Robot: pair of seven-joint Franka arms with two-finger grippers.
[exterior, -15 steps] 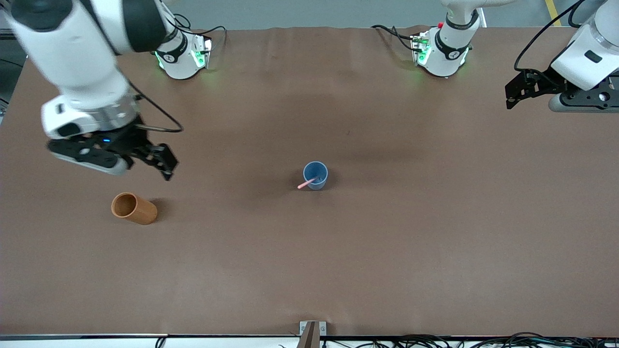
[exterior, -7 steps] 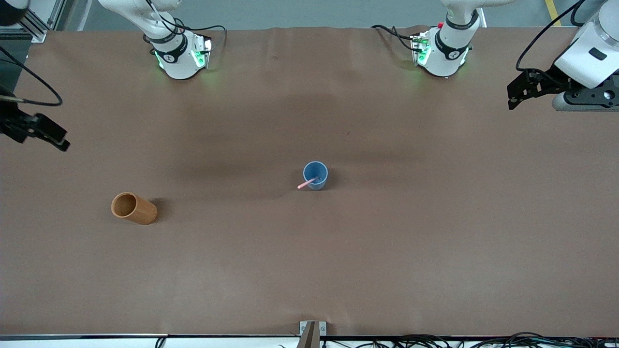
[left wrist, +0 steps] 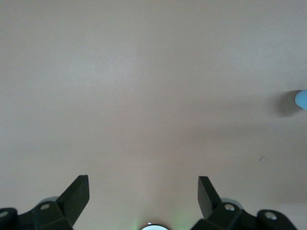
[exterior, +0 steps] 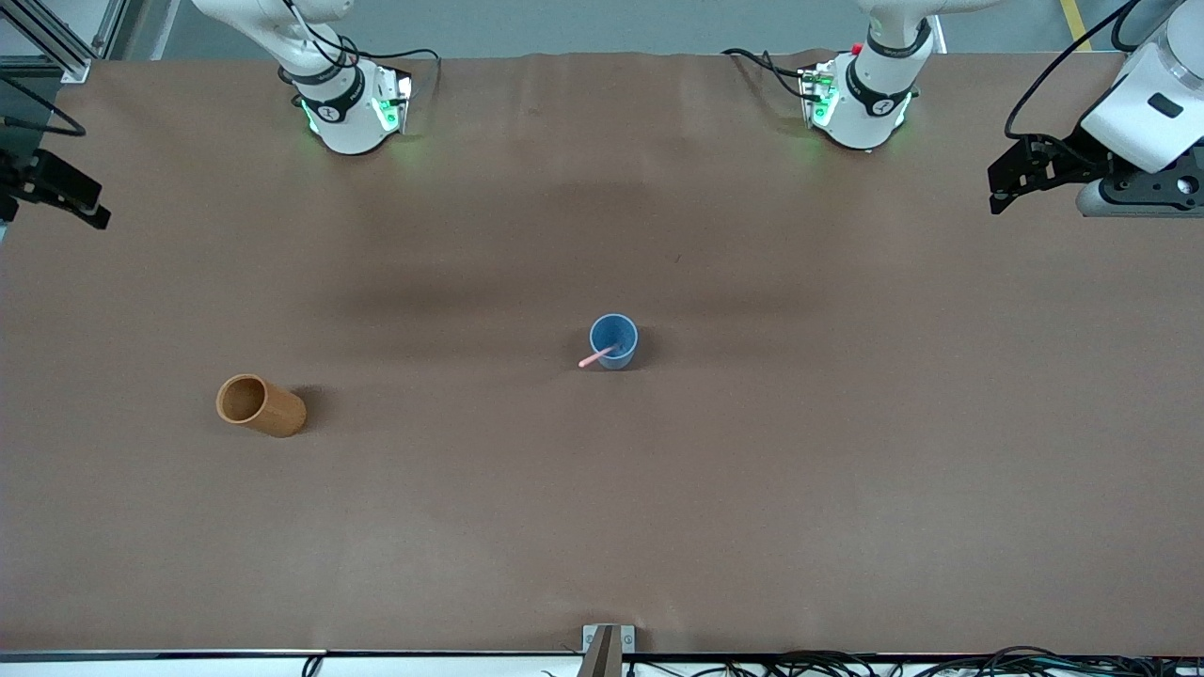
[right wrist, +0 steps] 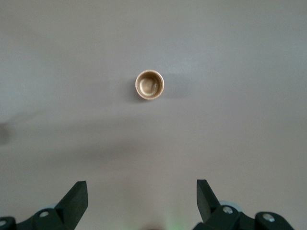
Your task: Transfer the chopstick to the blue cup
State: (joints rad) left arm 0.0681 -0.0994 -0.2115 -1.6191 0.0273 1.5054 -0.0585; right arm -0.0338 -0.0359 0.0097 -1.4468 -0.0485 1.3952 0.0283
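Note:
The blue cup (exterior: 614, 340) stands upright near the middle of the table. The pale-pink chopstick (exterior: 595, 356) leans inside it, its upper end sticking out over the rim toward the right arm's end. A sliver of the blue cup (left wrist: 301, 99) shows at the edge of the left wrist view. My left gripper (exterior: 1008, 181) hangs open and empty over the table's left-arm end (left wrist: 143, 184). My right gripper (exterior: 66, 199) is open and empty, raised at the table's right-arm end (right wrist: 142, 189).
An orange-brown cylindrical cup (exterior: 260, 404) stands toward the right arm's end, nearer the front camera than the blue cup; the right wrist view looks down into the orange-brown cup (right wrist: 149, 85). The arm bases (exterior: 353, 103) (exterior: 858, 99) stand along the back edge.
My right arm has swung up and away from above the orange-brown cup to the table's right-arm end. The left arm, cups and chopstick have hardly moved.

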